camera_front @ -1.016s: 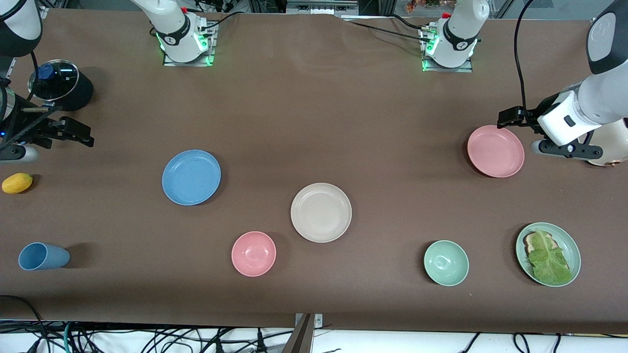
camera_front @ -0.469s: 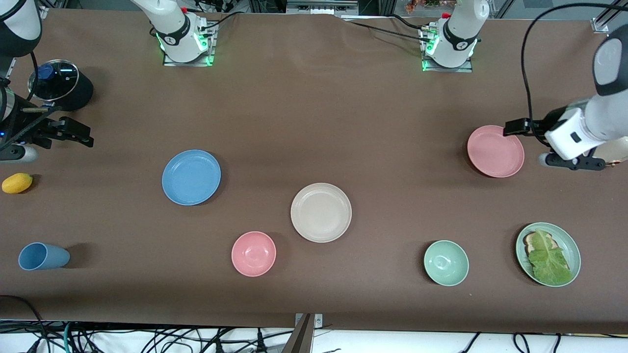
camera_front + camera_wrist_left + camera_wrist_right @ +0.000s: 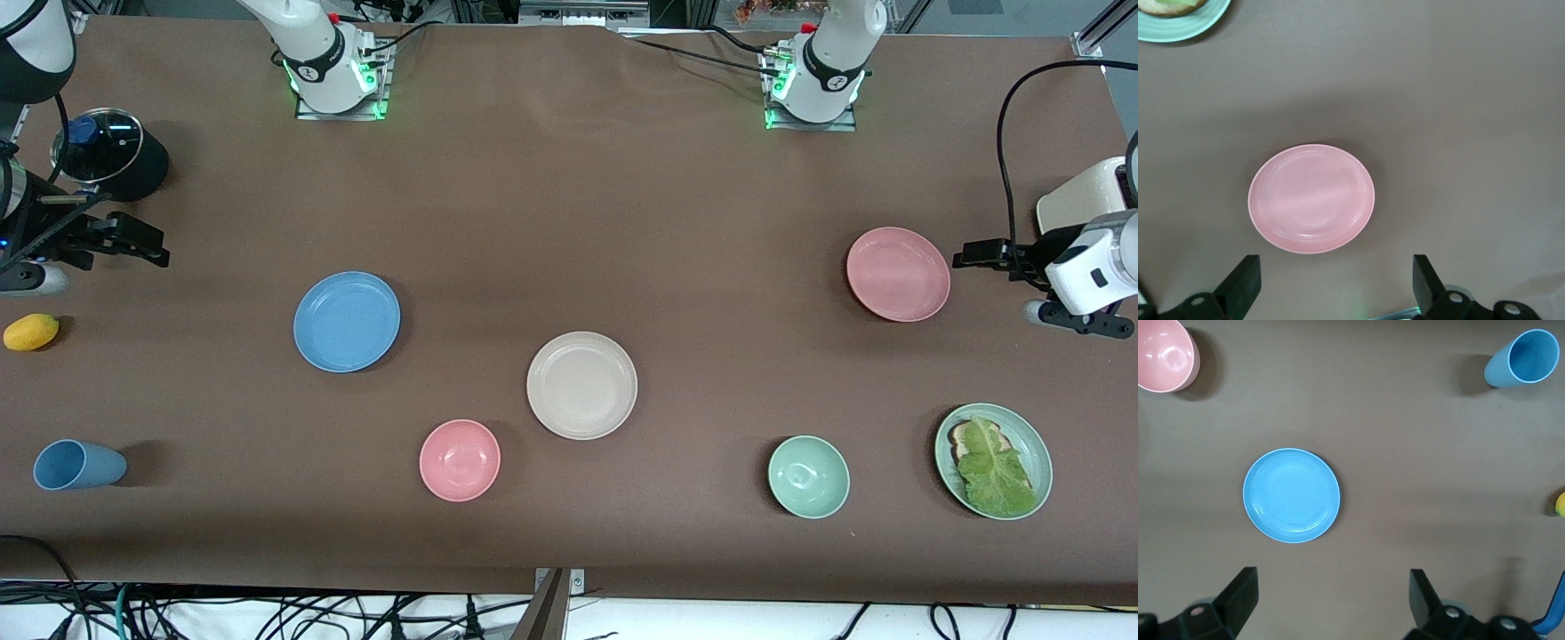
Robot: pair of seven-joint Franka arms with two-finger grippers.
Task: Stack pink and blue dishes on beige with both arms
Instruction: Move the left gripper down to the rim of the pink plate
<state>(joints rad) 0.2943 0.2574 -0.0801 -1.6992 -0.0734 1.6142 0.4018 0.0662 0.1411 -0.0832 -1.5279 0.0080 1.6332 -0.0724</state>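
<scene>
The salmon pink plate point(image 3: 898, 274) lies flat toward the left arm's end of the table and holds nothing. My left gripper point(image 3: 978, 256) hangs open over bare table beside it, clear of its rim. In the left wrist view the pink plate point(image 3: 1311, 199) shows whole ahead of the open left gripper point(image 3: 1333, 267). The sky blue plate point(image 3: 347, 321) lies toward the right arm's end. My right gripper point(image 3: 147, 244) waits open, well apart from it. The right wrist view shows the blue plate point(image 3: 1291, 495) ahead of the right gripper point(image 3: 1331, 583). The beige plate point(image 3: 581, 385) sits bare mid-table.
A pink bowl point(image 3: 460, 460) and a green bowl point(image 3: 808, 476) stand nearer the camera than the beige plate. A green plate with lettuce toast point(image 3: 1031, 440), a cream toaster point(image 3: 1080, 200), a blue cup point(image 3: 76, 464), a yellow fruit point(image 3: 31, 332) and a lidded black pot point(image 3: 107, 151) sit near the table's ends.
My left gripper has drawn back from over the pink plate's rim toward the left arm's end of the table. The plates and the right arm have not moved.
</scene>
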